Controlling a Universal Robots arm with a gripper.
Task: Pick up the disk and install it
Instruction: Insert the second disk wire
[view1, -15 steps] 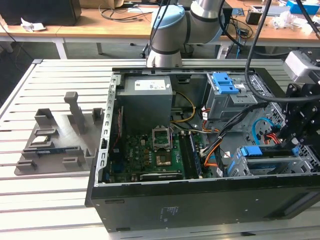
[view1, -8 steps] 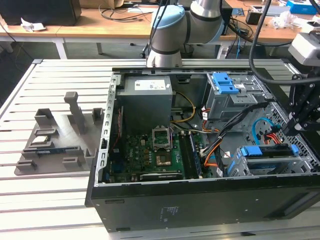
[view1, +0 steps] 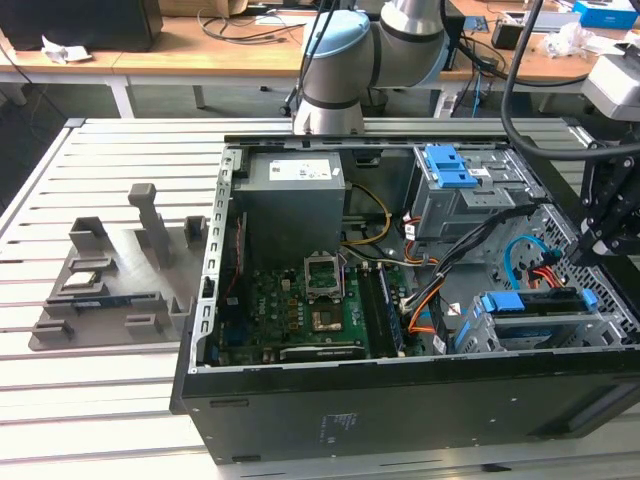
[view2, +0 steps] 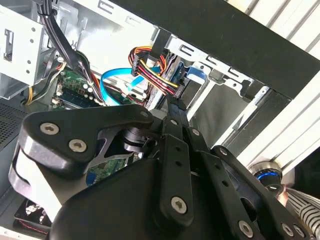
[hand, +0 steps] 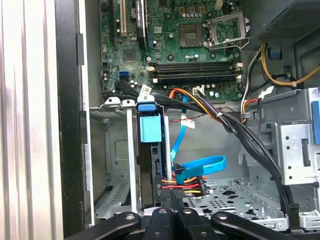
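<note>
Here's the open computer case (view1: 400, 400), lying on its side on the slatted metal table (view1: 100, 400), with the robot arm (view1: 340, 60) rising just behind the case's back wall. Inside the case sits the grey power supply (view1: 290, 200); it has a white label, but the print is too small to read. Below it is the green motherboard (view1: 300, 320). A grey fixture tray (view1: 110, 280) lies outside the case, on the exterior view's left. The disk (view1: 530, 303) sits edge-up in the case's front-corner bay, with its blue carrier (hand: 150, 129) showing and its label hidden. The gripper (view1: 590, 245) hovers over that corner of the case. In the second wrist view its claw (view2: 172, 105) is drawn narrow with nothing between the fingers, its tips beside the coloured power wires (view2: 155, 75). A blue data cable (hand: 200, 167) curls nearby.
</note>
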